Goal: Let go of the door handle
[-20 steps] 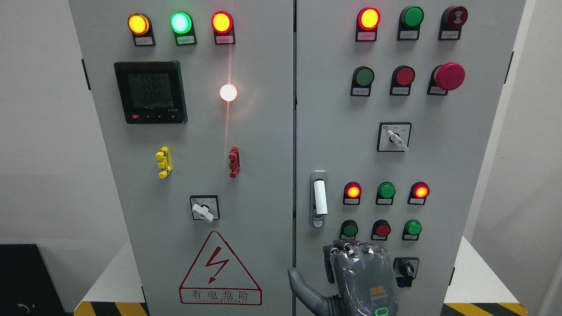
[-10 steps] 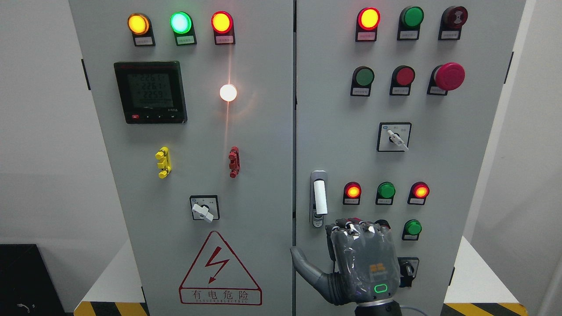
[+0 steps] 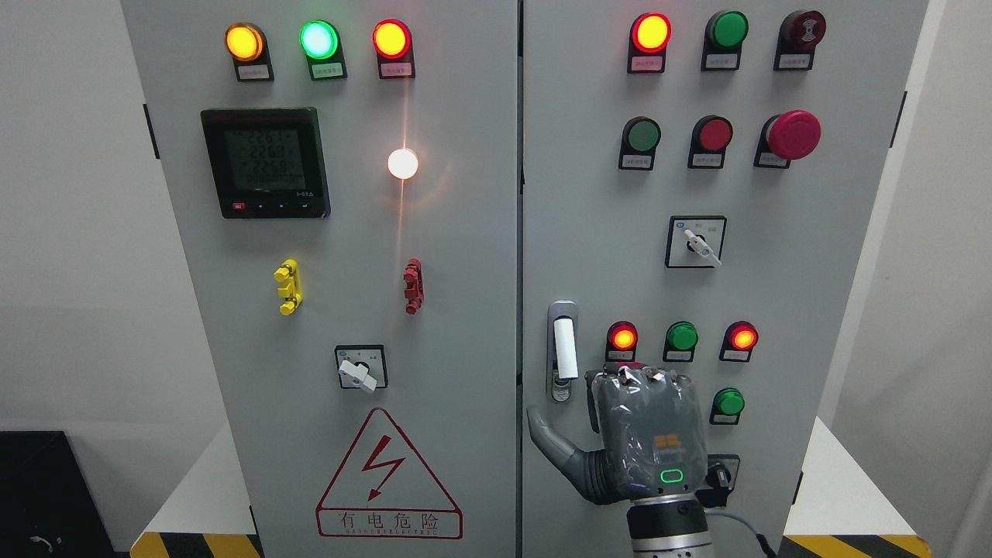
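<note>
A grey electrical cabinet (image 3: 465, 232) fills the middle of the view, split by a vertical seam into a left door (image 3: 349, 349) and a right door (image 3: 775, 294), with pale wall to either side and yellow-black hazard striping (image 3: 198, 544) at the bottom corners. The left door carries a digital meter (image 3: 266, 163) and a red lightning warning triangle (image 3: 387, 477). The right door carries rows of lit and unlit pilot lamps and a red mushroom stop button (image 3: 793, 134). The door handle (image 3: 563, 350), a silver plate with a white upright grip, sits just right of the seam (bare grey panel above it). The right hand (image 3: 632, 430) rises from the bottom edge, its back to the camera, just below and right of the handle and not touching it. Its thumb (image 3: 546, 438) sticks out leftward under the handle; its fingers are curled into a fist, holding nothing, and cover two lamps of the lower row.
</note>
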Controlling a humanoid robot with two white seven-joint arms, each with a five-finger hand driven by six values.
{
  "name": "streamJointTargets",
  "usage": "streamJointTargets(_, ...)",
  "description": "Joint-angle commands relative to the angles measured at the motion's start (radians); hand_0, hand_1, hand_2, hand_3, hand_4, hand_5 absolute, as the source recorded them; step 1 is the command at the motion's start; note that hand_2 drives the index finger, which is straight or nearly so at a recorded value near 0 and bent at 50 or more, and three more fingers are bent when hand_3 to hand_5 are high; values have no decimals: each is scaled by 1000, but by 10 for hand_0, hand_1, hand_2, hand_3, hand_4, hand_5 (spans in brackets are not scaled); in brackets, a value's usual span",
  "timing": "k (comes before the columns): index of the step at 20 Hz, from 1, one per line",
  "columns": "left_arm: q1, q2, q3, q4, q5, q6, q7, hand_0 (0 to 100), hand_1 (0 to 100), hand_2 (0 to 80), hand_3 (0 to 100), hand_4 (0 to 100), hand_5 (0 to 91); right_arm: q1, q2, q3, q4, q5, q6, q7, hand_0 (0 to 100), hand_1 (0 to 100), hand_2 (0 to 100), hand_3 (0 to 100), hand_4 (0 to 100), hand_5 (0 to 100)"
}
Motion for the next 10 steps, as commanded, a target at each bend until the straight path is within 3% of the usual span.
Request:
streamJointTargets(1, 0, 0, 0, 0, 0, -1, -1, 120, 556, 0, 0, 0, 0, -28, 5, -13, 56, 1, 3, 3, 202, 248, 985, 1000, 1000, 1000)
streamJointTargets(10, 0, 0, 0, 0, 0, -1, -1, 120, 556, 0, 0, 0, 0, -46, 5, -14, 68, -2, 3, 3, 223, 235, 983, 1000, 1000, 1000)
